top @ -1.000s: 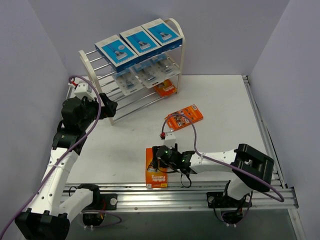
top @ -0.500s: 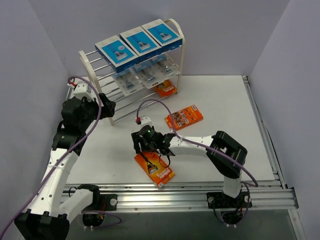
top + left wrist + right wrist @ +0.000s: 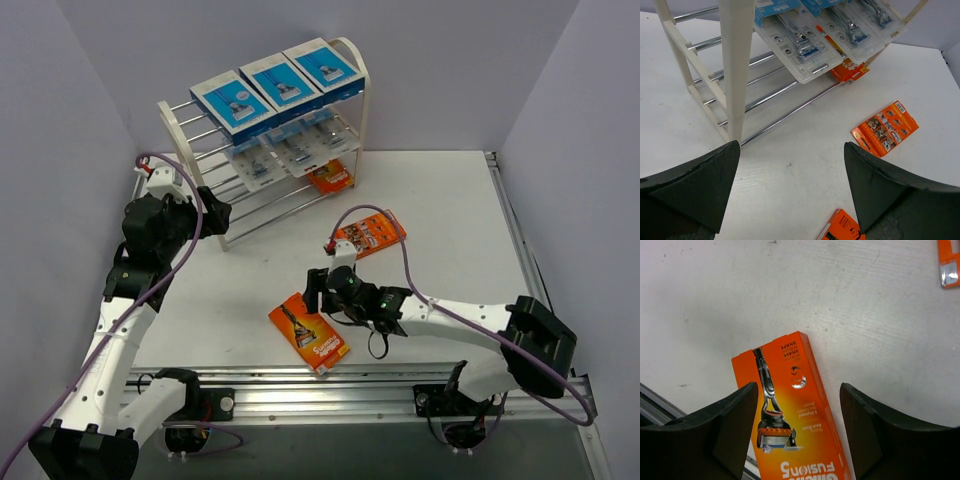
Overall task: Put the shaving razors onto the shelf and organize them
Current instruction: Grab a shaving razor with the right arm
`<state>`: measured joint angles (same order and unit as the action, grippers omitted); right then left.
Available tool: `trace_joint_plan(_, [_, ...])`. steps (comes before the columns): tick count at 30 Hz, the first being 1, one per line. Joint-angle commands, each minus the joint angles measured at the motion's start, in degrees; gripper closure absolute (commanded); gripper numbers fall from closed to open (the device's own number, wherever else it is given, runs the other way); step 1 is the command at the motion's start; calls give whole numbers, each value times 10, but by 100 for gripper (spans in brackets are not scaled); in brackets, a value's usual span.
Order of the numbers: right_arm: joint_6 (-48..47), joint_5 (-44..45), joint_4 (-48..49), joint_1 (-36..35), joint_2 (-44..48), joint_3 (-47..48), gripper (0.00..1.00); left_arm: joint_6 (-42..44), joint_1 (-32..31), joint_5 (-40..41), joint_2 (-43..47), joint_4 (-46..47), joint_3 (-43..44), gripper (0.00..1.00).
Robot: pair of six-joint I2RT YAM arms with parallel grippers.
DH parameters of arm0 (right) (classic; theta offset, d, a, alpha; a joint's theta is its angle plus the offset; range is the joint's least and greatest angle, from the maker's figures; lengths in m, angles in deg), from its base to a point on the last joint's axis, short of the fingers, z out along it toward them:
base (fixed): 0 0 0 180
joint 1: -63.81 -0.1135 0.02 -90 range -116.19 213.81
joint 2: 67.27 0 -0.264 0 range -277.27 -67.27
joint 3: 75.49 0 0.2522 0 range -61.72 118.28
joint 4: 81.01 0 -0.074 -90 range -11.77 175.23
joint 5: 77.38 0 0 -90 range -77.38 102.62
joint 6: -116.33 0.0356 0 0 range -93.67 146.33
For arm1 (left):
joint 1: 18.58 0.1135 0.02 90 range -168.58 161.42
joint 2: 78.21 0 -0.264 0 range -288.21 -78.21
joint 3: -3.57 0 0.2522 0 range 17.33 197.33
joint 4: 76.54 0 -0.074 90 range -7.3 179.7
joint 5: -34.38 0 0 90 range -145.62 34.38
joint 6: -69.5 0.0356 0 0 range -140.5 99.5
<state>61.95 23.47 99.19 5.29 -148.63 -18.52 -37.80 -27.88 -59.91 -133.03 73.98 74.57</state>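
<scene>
Looking like a regrip: the right gripper (image 3: 313,295) is backing off the orange pack (image 3: 309,339) it just spun, fingers apart and gripping nothing. The pack is lying skewed at lower centre, well apart from the shelf (image 3: 172,130).

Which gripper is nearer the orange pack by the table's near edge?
Right. The right gripper hangs open just over the orange pack, at its far end; the left gripper is off beside the shelf.
</scene>
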Motion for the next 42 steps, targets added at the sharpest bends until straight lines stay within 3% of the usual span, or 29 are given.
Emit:
trace_joint_plan(1, [52,54,-9,-24,55,-29,39,12,-1,4,12,20,10,6])
trace_joint_plan(9, [145,92,-31,-101,137,-93,41,22,-2,10,15,29,3,6])
trace_joint_plan(13, [235,115,-45,-129,181,-134,44,28,-2,14,12,32,2,6])
trace_joint_plan(17, [323,194,-103,-167,223,-155,47,33,-3,-11,23,59,-8,6])
trace_joint_plan(23, [421,211,-111,-206,270,-214,49,35,-10,-22,31,72,-14,6])
trace_joint_plan(28, [488,232,-117,-233,265,-232,49,32,-13,-26,45,91,-29,6])
trace_joint_plan(42, [543,238,-76,-278,192,-234,48,31,-20,-30,43,95,-31,6])
